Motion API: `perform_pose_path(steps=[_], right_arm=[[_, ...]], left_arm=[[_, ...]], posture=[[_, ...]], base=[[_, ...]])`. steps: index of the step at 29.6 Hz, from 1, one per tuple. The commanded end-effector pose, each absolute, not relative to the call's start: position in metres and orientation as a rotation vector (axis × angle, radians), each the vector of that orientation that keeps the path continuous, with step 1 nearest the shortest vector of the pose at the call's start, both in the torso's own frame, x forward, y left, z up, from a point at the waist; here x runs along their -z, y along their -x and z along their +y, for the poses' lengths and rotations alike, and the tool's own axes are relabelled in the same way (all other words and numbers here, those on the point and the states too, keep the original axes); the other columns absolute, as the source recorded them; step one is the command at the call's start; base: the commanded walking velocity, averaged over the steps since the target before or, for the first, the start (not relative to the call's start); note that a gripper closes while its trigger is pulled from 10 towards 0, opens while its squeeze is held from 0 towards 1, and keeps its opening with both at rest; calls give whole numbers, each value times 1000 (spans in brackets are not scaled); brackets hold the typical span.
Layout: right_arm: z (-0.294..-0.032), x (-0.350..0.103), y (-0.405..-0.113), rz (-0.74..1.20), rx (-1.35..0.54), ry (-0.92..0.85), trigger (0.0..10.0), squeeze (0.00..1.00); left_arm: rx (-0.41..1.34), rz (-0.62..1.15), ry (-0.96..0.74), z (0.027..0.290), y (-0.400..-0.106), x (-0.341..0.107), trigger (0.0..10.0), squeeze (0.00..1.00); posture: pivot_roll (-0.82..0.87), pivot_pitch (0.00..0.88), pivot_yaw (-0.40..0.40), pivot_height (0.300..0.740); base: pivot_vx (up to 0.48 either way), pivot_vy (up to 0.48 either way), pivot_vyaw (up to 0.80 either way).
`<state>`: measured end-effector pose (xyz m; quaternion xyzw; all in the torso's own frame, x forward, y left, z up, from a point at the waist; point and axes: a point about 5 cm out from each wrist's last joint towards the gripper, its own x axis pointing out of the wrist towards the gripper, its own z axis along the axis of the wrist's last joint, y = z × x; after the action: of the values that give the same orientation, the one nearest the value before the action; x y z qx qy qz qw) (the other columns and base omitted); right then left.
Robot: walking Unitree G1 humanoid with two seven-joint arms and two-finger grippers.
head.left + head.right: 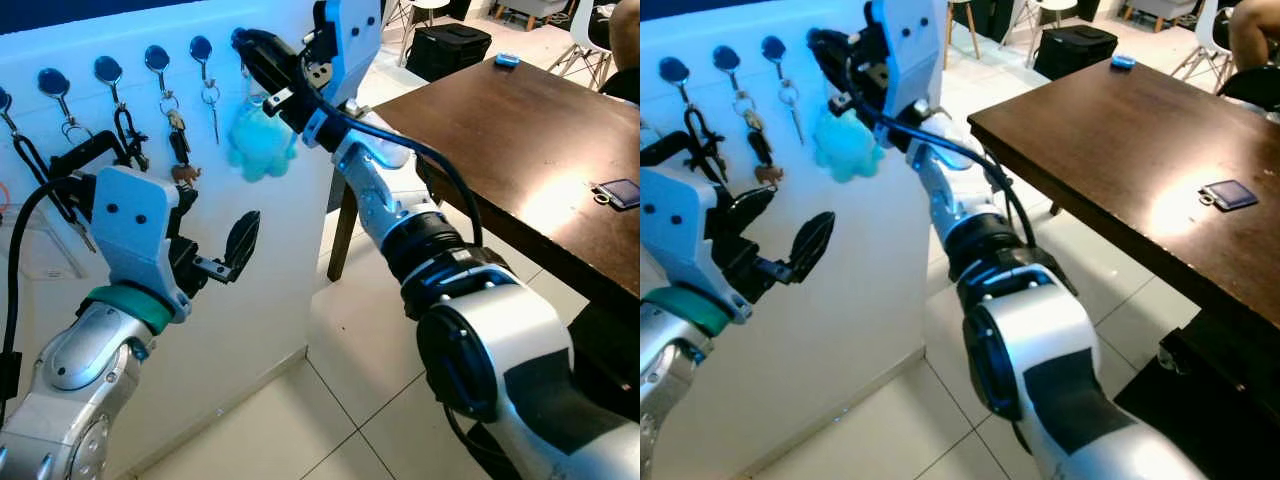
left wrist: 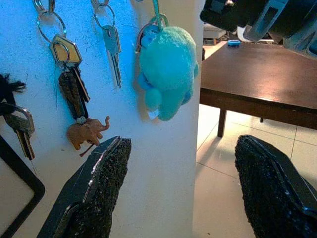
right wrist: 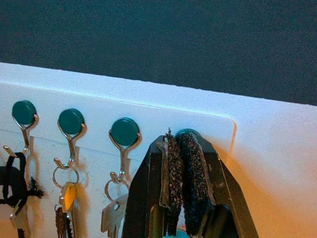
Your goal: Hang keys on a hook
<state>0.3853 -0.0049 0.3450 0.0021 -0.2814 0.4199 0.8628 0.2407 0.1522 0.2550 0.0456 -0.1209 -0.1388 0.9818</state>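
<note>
My right gripper point(image 3: 182, 186), pinched shut on the teal plush keychain point(image 1: 262, 143), at wall's last hook; release left. Left gripper point(image 2: 185, 191) wide open, empty.

Cool blue cast, glare on table point(image 1: 545, 195)

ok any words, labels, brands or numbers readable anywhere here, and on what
None can be read.
White tag under the teal plush keychain: too small to show any print.
Keys on the hooks: no legible stamp.
Blue card on the table: too blurred to read.
</note>
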Motion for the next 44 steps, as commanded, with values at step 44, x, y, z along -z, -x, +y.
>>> perform_pose_path(steps=[44], right_arm=[[-10,-353,-386,-617,-865,-10,10000,0]], left_arm=[[275,-241,-90,150,-237,-257,10000,0]], posture=[[77,56,32,740]], base=[[0,0,0]])
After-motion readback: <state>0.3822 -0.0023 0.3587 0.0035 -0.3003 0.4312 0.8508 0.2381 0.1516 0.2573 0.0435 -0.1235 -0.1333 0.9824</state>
